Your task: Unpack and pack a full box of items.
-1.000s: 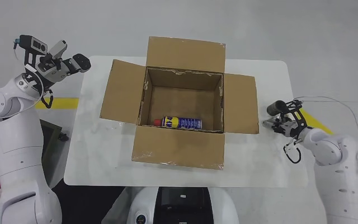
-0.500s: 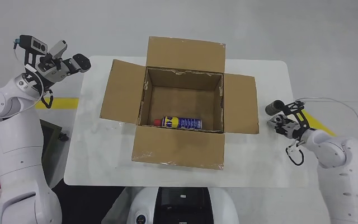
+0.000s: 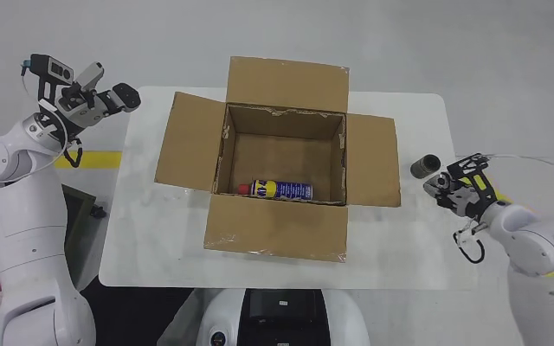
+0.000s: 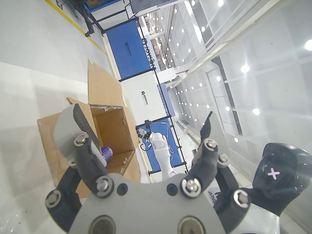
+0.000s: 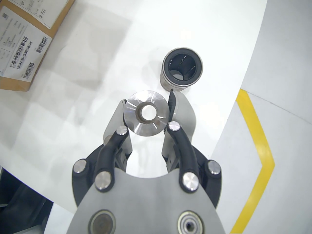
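An open cardboard box (image 3: 286,164) sits mid-table with its flaps spread; a blue and yellow spray can (image 3: 281,189) lies on its floor near the front wall. My right gripper (image 5: 146,103) is shut on a silver metal bushing (image 5: 132,119) just above the table, right of the box. A dark-ended cylindrical bearing (image 5: 181,68) stands upright on the table right in front of the fingertips, apart from them. From above, that bearing (image 3: 425,165) lies between the box's right flap and my right gripper (image 3: 446,183). My left gripper (image 4: 143,125) hangs open and empty off the table's far left corner.
The white table (image 3: 156,242) has bare room on both sides of the box and along its front edge. The box's right side wall carries printed labels. Yellow floor tape (image 5: 258,132) runs past the table's right edge.
My right gripper has drawn back from the dark bearing toward the table's right edge; the bearing stays standing where it was. The left arm has not moved.
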Robot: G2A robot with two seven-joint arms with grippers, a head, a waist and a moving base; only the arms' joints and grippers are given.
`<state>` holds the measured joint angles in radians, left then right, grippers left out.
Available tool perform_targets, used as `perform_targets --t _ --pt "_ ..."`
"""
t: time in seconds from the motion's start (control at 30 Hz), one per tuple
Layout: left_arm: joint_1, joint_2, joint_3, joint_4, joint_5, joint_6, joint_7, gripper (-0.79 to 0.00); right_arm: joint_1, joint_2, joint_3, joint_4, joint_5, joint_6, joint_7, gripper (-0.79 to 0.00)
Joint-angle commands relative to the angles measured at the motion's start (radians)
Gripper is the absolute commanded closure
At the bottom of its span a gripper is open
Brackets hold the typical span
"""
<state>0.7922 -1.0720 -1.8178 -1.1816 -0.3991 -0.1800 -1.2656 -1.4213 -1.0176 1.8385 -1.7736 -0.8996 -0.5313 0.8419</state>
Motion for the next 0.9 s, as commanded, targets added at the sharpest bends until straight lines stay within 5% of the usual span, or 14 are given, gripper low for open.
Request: perform_targets --t 0.0,0.43,0.87 --pt "0.000 0.000 0.000 0.000 0.000 0.000 0.000 -0.785 -0.018 0.002 0.016 -0.040 0.007 0.011 -0.001 0.000" --pt "0.000 0.000 0.000 0.000 0.000 0.000 0.000 -0.785 -0.029 0.014 0.048 -0.262 0.064 0.082 0.036 0.000" --pt "0.000 0.000 0.000 0.000 0.000 0.000 0.000 -0.785 0.102 0.028 -0.120 -0.340 0.076 0.002 0.043 0.000"
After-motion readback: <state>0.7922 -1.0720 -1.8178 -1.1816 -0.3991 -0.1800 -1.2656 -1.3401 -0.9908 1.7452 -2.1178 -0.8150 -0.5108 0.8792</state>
